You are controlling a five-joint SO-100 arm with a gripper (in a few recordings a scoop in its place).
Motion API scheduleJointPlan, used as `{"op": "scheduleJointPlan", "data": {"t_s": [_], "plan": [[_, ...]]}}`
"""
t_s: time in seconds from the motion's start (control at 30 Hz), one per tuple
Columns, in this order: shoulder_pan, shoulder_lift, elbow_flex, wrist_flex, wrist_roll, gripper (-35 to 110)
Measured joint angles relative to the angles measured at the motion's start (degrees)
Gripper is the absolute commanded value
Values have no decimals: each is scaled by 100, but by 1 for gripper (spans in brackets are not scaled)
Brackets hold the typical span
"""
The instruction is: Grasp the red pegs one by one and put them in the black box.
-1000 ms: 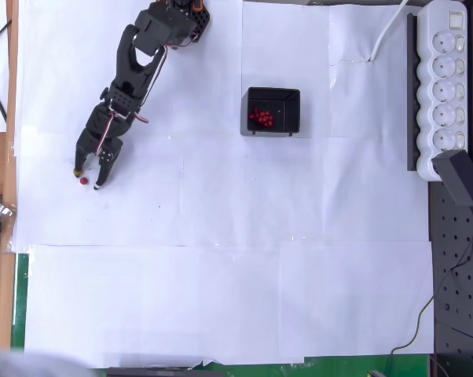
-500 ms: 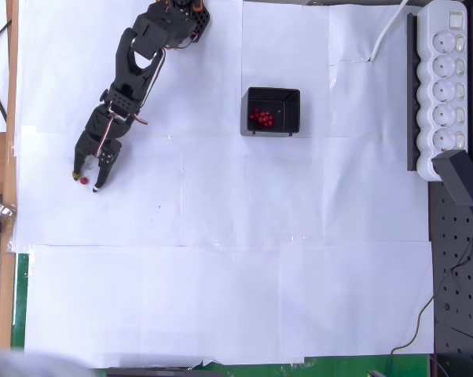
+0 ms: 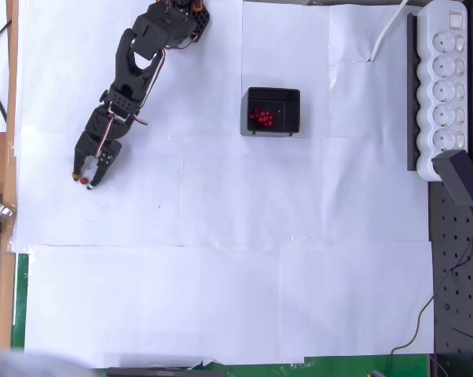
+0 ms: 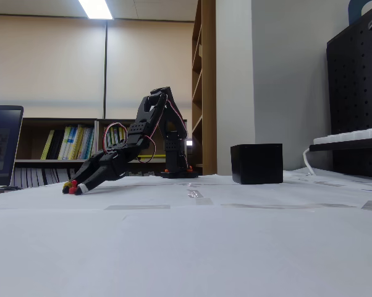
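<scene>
Red pegs (image 3: 262, 118): cluster of several lying inside black box (image 3: 273, 111), upper middle of overhead view. Exact count unclear, roughly seven. One last red peg (image 3: 84, 180) at left of frame, on paper-covered desk (image 3: 221, 259). End effector (image 3: 86, 177) lowered there, fingers narrowed onto that peg. Judged nearly done: lift, carry, drop remaining.

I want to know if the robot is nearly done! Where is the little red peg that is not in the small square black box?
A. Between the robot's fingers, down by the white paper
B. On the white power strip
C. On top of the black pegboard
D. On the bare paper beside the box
A: the tiny red peg sits at the tips of the black arm's fingers, far from the small square black box.
</scene>
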Motion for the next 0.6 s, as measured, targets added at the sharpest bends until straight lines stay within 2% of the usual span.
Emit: {"op": "scheduleJointPlan", "data": {"t_s": [0.17,0.3,0.4,0.6], "plan": [[0,-44,0,158,-44,0],[-53,-536,62,1099,-193,0],[-132,-1160,299,2689,-466,0],[-738,-2786,1020,6979,-1134,0]]}}
